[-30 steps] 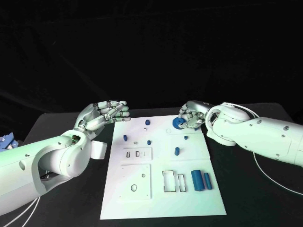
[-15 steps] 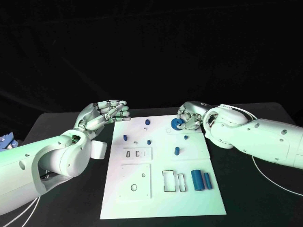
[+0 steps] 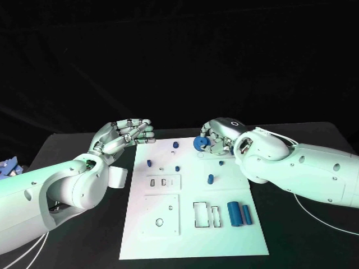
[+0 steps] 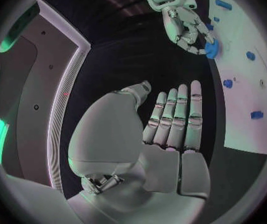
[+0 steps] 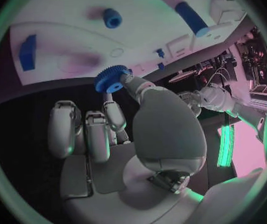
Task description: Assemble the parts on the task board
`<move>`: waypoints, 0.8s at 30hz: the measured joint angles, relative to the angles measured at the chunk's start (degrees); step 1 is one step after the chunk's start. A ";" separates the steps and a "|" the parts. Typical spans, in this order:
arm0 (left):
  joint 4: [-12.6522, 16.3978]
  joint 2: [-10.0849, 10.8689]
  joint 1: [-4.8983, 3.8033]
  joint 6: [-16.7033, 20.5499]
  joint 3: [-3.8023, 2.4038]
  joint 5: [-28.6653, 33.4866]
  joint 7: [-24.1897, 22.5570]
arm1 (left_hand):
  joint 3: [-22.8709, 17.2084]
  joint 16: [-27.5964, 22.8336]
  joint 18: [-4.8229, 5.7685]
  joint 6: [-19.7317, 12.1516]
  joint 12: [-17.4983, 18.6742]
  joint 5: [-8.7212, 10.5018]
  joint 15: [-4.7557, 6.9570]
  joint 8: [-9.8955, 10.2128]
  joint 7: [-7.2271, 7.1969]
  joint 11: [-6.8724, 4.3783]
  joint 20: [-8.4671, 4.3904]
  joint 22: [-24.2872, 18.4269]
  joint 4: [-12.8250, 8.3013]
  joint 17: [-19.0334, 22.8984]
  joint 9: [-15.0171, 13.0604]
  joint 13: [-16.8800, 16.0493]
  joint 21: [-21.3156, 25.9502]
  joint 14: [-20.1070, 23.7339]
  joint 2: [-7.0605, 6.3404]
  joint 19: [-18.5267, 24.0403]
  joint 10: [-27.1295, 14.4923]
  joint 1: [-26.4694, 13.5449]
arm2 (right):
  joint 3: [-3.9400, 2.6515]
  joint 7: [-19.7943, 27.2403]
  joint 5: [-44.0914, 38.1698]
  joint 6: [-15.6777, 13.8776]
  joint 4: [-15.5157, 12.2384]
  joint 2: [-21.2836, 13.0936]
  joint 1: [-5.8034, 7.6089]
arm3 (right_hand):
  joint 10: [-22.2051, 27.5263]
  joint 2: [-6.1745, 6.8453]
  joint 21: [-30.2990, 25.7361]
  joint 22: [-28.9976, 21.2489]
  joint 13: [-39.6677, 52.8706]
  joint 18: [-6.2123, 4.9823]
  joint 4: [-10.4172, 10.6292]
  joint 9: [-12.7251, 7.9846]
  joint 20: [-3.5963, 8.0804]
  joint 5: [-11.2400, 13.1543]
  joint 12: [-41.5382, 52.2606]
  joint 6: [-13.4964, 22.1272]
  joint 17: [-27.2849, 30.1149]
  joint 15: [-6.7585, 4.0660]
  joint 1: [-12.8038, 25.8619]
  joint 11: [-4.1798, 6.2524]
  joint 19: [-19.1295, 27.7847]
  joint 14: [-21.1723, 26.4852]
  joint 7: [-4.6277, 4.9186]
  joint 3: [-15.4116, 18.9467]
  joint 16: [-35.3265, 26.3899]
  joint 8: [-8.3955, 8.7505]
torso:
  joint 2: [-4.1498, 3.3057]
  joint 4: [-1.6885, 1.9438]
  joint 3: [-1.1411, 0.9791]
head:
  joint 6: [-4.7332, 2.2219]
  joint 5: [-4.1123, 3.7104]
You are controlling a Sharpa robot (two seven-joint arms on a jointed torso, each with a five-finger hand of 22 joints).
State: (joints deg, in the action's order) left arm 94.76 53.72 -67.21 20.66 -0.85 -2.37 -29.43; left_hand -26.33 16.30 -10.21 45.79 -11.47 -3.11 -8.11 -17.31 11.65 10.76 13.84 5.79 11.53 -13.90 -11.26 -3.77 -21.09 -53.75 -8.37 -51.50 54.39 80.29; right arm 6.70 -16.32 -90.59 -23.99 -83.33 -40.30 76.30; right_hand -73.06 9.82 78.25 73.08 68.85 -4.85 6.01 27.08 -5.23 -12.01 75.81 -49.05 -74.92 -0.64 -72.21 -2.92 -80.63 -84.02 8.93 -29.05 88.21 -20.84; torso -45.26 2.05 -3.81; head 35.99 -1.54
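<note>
The fingertips of the right hand pinch a blue toothed gear; the gear sits at the tips, clear of the palm, above the far edge of the white task board. The left hand holds nothing, its fingers nearly straight, beside the board's far left corner. Two blue cylinders lie near the board's right edge.

place: robotics lab | evidence: black surface sitting against black backdrop; white task board lying on it
</note>
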 measured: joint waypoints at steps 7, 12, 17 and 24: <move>-0.01 -0.17 0.00 -0.02 0.00 0.00 0.00 | 0.00 0.00 0.00 0.00 0.00 0.00 0.00 0.00 0.00 0.00 0.00 0.00 0.00 0.00 0.00 0.00 0.00 0.00 0.00 0.00 0.00 0.00 | 0.22 -0.55 -2.44 -1.68 -1.61 2.42 0.00 | 0.00 -0.07 0.00 0.00 0.02 0.00 0.08 0.00 0.00 -0.32 0.00 0.00 0.00 0.00 0.39 0.00 0.00 0.00 0.00 -0.10 0.00 0.00 | -0.01 0.05 0.04 | -0.01 0.01; -0.02 -0.27 0.00 -0.03 0.00 0.01 0.00 | 0.00 0.00 0.00 0.00 0.22 0.00 0.00 0.00 0.00 0.00 0.00 0.00 0.00 0.01 0.00 0.00 0.00 0.00 0.00 0.00 0.00 0.00 | 0.52 -0.68 -3.61 -2.22 -1.34 4.59 -0.15 | 0.00 0.08 0.00 0.00 0.07 0.00 0.09 0.00 0.00 -0.32 0.00 0.00 0.01 0.00 0.68 0.00 0.00 0.00 -0.01 -0.10 0.00 0.00 | -0.03 0.05 0.07 | 0.12 0.14; -0.02 -0.38 0.00 -0.03 0.00 0.01 0.00 | 0.00 0.00 0.00 0.00 0.22 0.00 0.00 0.00 0.00 0.00 0.00 0.00 0.00 0.01 0.00 0.00 0.00 0.00 0.00 0.00 0.00 0.00 | 0.69 -0.68 -4.20 -2.33 -0.01 6.84 -0.97 | -0.01 0.15 -0.03 0.04 0.07 0.00 0.09 0.00 0.00 -0.31 0.00 0.01 0.01 0.00 0.75 0.01 0.00 0.00 -0.02 -0.09 0.00 0.00 | -0.07 0.06 0.07 | 0.21 0.34; 0.00 -0.61 0.00 -0.04 0.00 0.01 0.00 | -0.16 0.00 0.00 0.00 0.22 0.00 0.00 0.00 0.00 0.00 0.00 -0.02 -0.16 -0.07 0.00 0.00 0.00 0.00 0.00 0.00 0.00 0.00 | 0.79 -0.46 -4.34 -2.32 2.64 9.34 -2.47 | -0.20 0.31 -0.04 0.04 0.06 0.00 0.09 0.00 0.00 -0.30 -0.01 0.02 0.01 0.00 0.91 0.20 0.00 0.00 -0.03 -0.08 0.00 -0.01 | -0.10 0.15 0.04 | 0.33 0.40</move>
State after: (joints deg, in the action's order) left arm 94.75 53.12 -67.20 20.62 -0.85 -2.35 -29.43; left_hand -26.50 16.30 -10.21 45.79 -11.25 -3.11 -8.11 -17.31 11.65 10.75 13.84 5.76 11.37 -13.97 -11.26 -3.77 -21.09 -53.75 -8.37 -51.50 54.39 80.29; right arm 7.49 -16.78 -94.93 -26.30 -80.68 -30.96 73.83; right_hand -73.26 10.13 78.21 73.12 68.91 -4.84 6.10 27.08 -5.24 -12.31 75.81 -49.03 -74.91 -0.64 -71.30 -2.72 -80.63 -84.02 8.90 -29.13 88.20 -20.85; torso -45.36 2.21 -3.77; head 36.32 -1.15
